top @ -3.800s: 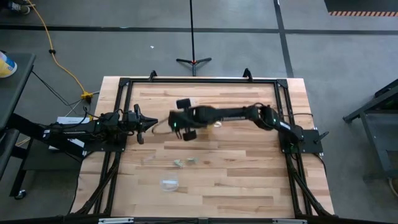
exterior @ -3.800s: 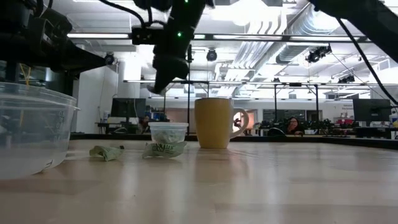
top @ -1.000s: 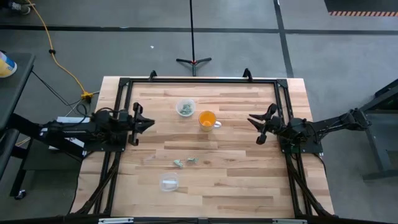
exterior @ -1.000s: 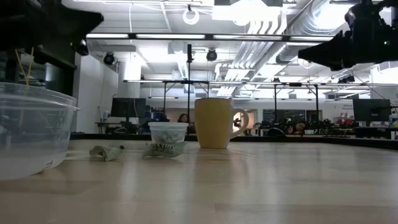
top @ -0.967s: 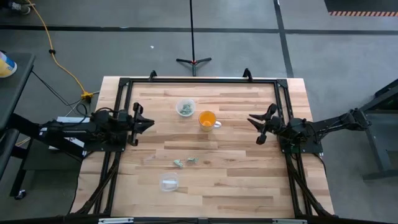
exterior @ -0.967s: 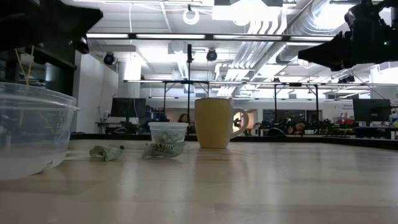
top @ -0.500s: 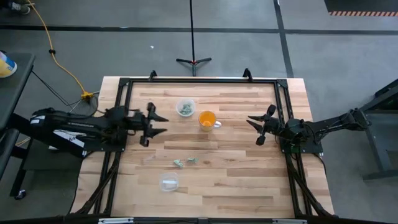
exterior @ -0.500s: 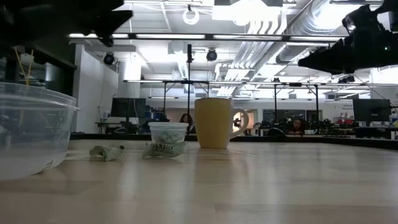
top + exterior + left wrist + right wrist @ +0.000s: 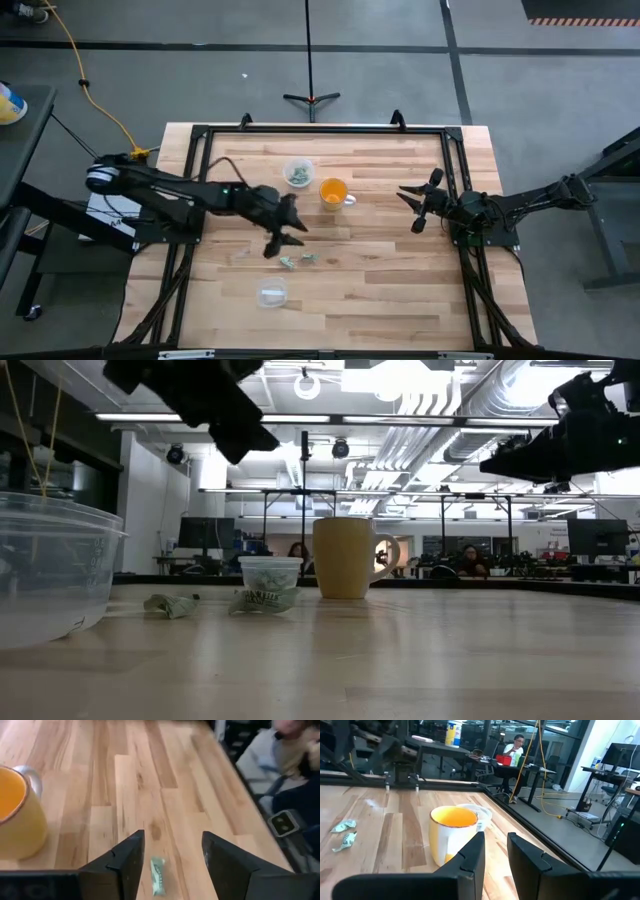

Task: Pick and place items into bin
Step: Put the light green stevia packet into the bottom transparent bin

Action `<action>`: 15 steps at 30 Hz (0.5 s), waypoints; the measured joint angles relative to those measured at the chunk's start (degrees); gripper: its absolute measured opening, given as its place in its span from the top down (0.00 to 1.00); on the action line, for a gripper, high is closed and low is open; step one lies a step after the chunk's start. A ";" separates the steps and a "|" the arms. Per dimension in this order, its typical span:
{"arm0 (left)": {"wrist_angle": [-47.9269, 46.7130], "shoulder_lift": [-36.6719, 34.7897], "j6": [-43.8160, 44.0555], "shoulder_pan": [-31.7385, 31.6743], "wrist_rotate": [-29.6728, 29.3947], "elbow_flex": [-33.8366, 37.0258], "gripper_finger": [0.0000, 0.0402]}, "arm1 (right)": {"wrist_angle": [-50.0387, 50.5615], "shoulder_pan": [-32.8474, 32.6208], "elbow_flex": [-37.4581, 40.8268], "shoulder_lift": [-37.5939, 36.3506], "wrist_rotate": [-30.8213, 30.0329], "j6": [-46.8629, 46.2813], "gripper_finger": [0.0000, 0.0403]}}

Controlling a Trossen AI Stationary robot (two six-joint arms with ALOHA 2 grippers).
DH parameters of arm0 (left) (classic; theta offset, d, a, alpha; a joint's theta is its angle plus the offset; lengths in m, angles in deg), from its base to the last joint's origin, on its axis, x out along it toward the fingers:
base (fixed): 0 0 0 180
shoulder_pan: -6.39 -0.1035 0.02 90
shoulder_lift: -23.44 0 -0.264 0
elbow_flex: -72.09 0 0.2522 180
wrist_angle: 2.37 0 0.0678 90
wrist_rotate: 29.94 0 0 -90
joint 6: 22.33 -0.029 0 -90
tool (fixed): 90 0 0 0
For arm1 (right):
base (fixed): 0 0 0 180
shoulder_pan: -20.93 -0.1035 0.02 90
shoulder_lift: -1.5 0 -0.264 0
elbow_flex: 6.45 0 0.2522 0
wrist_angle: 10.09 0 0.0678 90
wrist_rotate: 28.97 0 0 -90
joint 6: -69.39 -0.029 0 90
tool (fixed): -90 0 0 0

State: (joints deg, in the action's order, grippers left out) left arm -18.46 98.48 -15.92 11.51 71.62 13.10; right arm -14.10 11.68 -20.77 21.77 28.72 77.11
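Note:
Two tiny pale green-grey pieces [image 9: 287,263] [image 9: 308,258] lie on the wooden table near its middle; they also show in the low view [image 9: 170,605]. My left gripper [image 9: 281,234] hovers open just above and left of them, fingers tipped down; one piece [image 9: 158,876] shows between its fingers, untouched. A small clear cup [image 9: 297,173] at the far side holds more green pieces. My right gripper [image 9: 418,207] is open and empty above the table's right side.
A yellow cup with a white handle [image 9: 333,190] stands right of the small clear cup. A clear plastic bin [image 9: 271,294] stands near the table's front edge, large in the low view [image 9: 50,570]. A black frame [image 9: 200,135] runs round the table. People sit in the room behind.
My left gripper has swung from the table's left edge toward the right and the near side, over to the two loose pieces, tipping downward and staying open. The pieces, cups and bin have not moved.

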 joint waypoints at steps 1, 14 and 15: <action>-1.37 1.59 0.04 0.87 -1.50 -1.81 0.43 | 0.06 0.00 0.00 -0.02 0.00 -0.08 0.82; -3.81 15.20 4.71 6.14 -10.90 -6.49 0.47 | 2.62 0.00 0.00 0.01 0.29 0.03 0.82; -3.69 16.04 5.87 6.14 -10.91 -6.49 0.47 | 2.68 0.00 0.00 0.01 0.47 0.03 0.82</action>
State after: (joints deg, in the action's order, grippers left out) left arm -22.15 114.52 -10.05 17.65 60.70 6.61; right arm -11.42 11.68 -20.77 21.78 29.19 77.13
